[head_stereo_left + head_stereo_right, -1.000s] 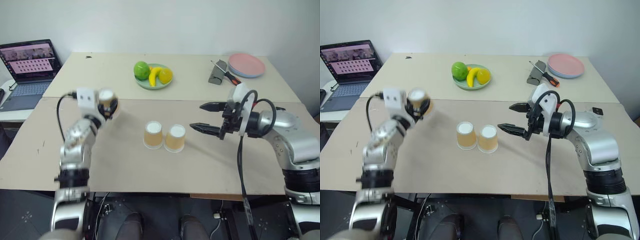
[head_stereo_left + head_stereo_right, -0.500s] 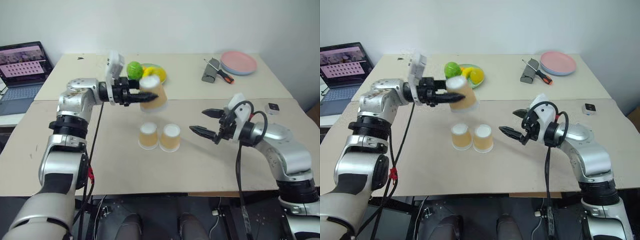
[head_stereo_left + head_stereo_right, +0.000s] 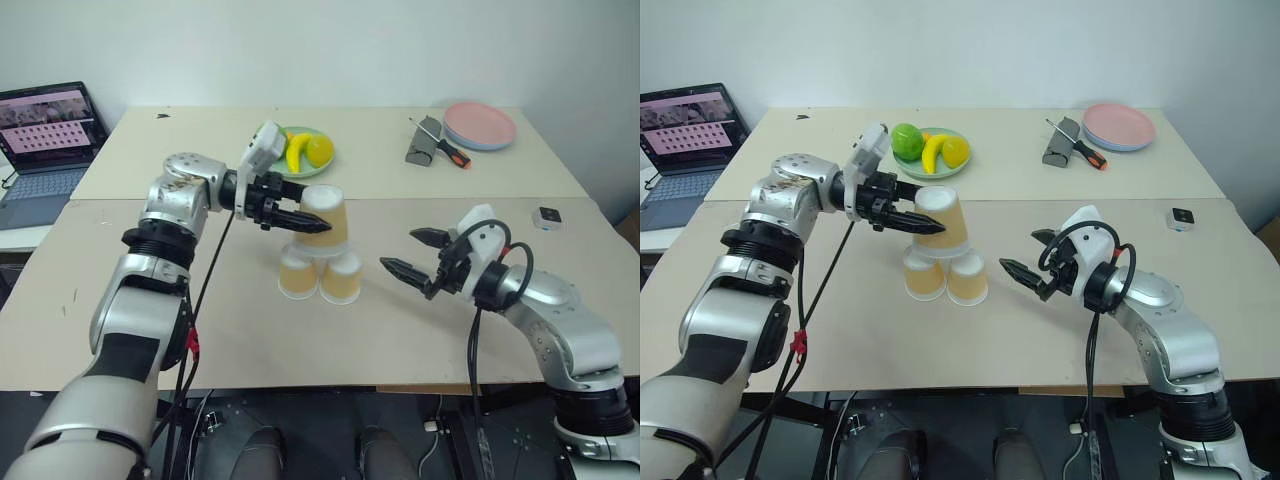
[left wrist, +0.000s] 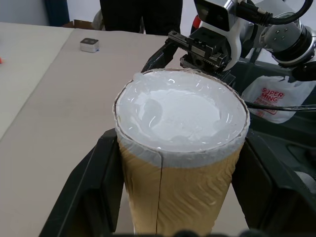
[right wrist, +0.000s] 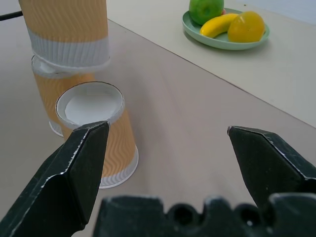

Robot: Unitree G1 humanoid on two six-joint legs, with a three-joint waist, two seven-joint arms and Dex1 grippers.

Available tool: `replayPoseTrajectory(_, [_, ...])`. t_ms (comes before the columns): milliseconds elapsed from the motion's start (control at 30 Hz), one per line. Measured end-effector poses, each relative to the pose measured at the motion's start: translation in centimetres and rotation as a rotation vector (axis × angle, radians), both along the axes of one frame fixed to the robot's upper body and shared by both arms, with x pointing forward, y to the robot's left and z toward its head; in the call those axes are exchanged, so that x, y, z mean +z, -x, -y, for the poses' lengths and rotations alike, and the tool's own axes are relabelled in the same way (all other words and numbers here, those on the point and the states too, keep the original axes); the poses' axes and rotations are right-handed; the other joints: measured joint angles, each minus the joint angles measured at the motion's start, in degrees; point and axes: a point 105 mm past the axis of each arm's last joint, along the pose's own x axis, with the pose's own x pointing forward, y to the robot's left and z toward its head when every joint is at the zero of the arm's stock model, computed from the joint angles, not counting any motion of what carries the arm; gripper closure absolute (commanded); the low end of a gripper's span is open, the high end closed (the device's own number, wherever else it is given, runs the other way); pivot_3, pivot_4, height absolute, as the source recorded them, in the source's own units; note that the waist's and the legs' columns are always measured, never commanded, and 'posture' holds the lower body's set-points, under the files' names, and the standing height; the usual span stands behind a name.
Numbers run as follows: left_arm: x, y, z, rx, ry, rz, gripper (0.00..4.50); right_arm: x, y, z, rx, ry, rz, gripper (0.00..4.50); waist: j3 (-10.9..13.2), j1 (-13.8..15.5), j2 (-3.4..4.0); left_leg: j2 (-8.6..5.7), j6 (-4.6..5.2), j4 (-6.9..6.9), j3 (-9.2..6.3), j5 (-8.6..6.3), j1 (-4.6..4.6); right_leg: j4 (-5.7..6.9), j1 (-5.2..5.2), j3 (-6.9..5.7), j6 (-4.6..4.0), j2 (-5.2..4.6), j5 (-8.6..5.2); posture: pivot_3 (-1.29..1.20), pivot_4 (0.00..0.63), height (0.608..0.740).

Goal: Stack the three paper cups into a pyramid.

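Two paper cups stand upside down, side by side, mid-table: the left one (image 3: 296,276) and the right one (image 3: 343,281). My left gripper (image 3: 305,218) reaches in from the left, shut on the third cup (image 3: 335,220), also upside down. That cup hangs at the level of the pair's white bases. In the right wrist view the held cup (image 5: 69,29) sits mostly over the farther cup (image 5: 52,94); contact is unclear. My right gripper (image 3: 412,255) is open and empty, just to the right of the nearer cup (image 5: 96,128). The left wrist view shows black fingers (image 4: 94,182) clamping the cup (image 4: 180,148).
A green plate of fruit (image 3: 300,165) lies behind the cups. Pink plates (image 3: 480,125), a grey tool and a screwdriver (image 3: 435,145) are at the back right. A laptop (image 3: 45,130) stands far left. A small dark box (image 3: 547,215) lies behind my right arm.
My left gripper swung the cup from the left side of the table to the right and brought it down over the standing pair. The right gripper sank a little, still open.
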Motion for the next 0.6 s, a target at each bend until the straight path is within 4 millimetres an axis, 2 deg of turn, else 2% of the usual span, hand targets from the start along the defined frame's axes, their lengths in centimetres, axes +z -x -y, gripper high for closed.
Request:
replayPoseTrajectory(167, [-0.5,0.1,0.3,-0.011,-0.026,-0.008,1.49,0.4,-0.1,0.6,-0.026,-0.002,0.012,0.00,0.00,-0.12,0.00,0.00,0.00,0.00,-0.01,0.00,0.01,0.04,0.00,0.01,0.00,0.01,0.00,0.00,0.150,0.740])
replayPoseTrajectory(600, [-1.2,0.2,0.1,-0.011,-0.045,-0.023,1.49,0.5,0.1,0.4,-0.018,-0.002,0.012,0.00,0.00,-0.08,0.00,0.00,0.00,0.00,-0.01,0.00,0.01,0.03,0.00,0.01,0.00,0.02,0.00,0.00,0.150,0.740])
